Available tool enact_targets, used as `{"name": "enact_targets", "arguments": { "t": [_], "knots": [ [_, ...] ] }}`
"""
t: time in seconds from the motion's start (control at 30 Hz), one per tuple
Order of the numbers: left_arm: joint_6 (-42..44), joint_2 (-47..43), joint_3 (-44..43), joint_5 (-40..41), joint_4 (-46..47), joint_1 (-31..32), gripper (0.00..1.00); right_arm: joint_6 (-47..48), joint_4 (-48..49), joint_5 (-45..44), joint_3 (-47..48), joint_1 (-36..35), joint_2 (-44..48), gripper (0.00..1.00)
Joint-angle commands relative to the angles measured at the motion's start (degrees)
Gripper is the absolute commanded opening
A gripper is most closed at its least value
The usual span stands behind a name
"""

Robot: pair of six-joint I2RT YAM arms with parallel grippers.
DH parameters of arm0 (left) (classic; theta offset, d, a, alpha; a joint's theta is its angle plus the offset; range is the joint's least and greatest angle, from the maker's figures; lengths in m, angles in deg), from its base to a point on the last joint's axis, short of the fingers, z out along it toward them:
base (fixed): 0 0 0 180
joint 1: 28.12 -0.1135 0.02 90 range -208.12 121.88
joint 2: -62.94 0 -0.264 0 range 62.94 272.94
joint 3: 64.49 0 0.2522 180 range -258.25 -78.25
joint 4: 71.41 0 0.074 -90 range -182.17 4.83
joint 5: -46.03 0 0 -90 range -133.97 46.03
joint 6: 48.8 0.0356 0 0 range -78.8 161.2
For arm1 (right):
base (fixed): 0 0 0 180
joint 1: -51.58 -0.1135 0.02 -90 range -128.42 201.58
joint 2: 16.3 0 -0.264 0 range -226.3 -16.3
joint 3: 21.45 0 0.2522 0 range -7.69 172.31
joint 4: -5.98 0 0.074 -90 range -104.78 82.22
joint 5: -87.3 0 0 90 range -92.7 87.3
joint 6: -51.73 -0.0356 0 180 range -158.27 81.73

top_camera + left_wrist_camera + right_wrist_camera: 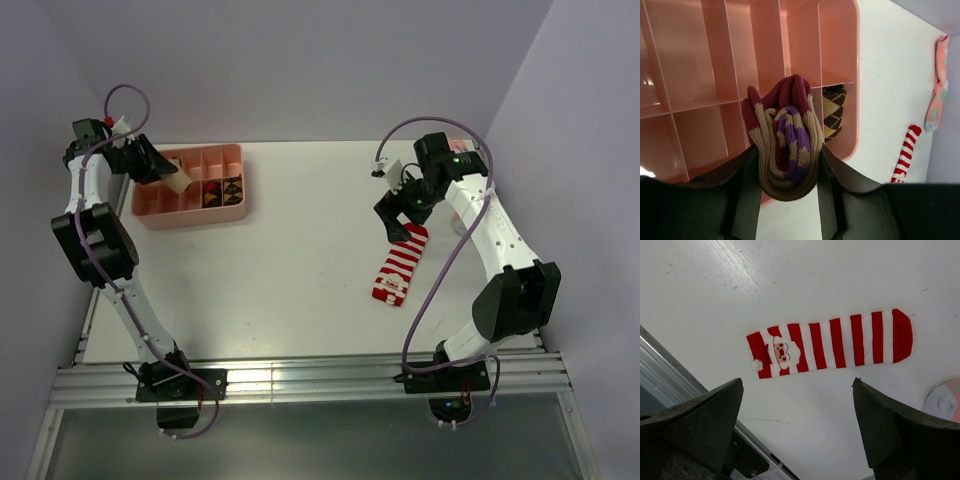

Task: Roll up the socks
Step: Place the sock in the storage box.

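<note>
Lavender walls (300, 70) close in a white table (300, 240), with both arm bases at 6 o'clock of the overhead view. At 10 o'clock the left gripper (165, 172) is clamped on the tan sock (180, 182), already rolled into a bundle and held over the pink tray (190, 218). At 3 o'clock the right gripper (405, 225) hangs with its jaws spread wide and nothing between them, right over the toe end of the striped sock (398, 272). That sock lies flat and unrolled, its long axis running from 1 o'clock down to 7 o'clock. The right arm is by far the nearer to it.

From the left wrist, the tan roll sits squeezed between the two dark fingers, purple stripes showing in its coil, above a divided compartment. An argyle roll (832, 107) fills the cell at 3 o'clock of it. A pink sock (939, 85) lies far off at 2 o'clock on the table.

From the right wrist, the striped sock lies crosswise at 12 o'clock of the open jaws, flat on scuffed white laminate, toe toward 3 o'clock and Santa-face cuff toward 9 o'clock. An aluminium rail (670, 370) edges the table at 8 o'clock. Rolling it likely calls for a descent onto one end, working along that axis.
</note>
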Motion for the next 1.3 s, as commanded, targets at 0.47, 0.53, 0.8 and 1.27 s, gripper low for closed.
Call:
{"name": "enact_targets", "arguments": {
  "t": [0.47, 0.53, 0.8, 1.27],
  "knots": [
    [3.9, 1.4, -4.1, 9.0, -5.3, 3.7, 0.00, 0.0, 1.9, 1.3, -4.8, 0.3, 2.2, 0.97],
    [3.8, 2.0, -4.6, 9.5, -5.5, 3.9, 0.00, -0.1, 2.3, 1.3, -5.4, 0.3, 2.6, 0.97],
    [4.8, 4.0, -5.4, 14.2, -7.5, 5.9, 0.00, 0.0, 3.1, 0.9, -7.7, 0.3, 4.0, 0.97],
    [6.0, 5.6, -6.3, 29.0, -10.7, 9.7, 0.00, 0.6, 5.7, 0.0, -13.2, 0.3, 6.4, 0.97]
  ]
}}
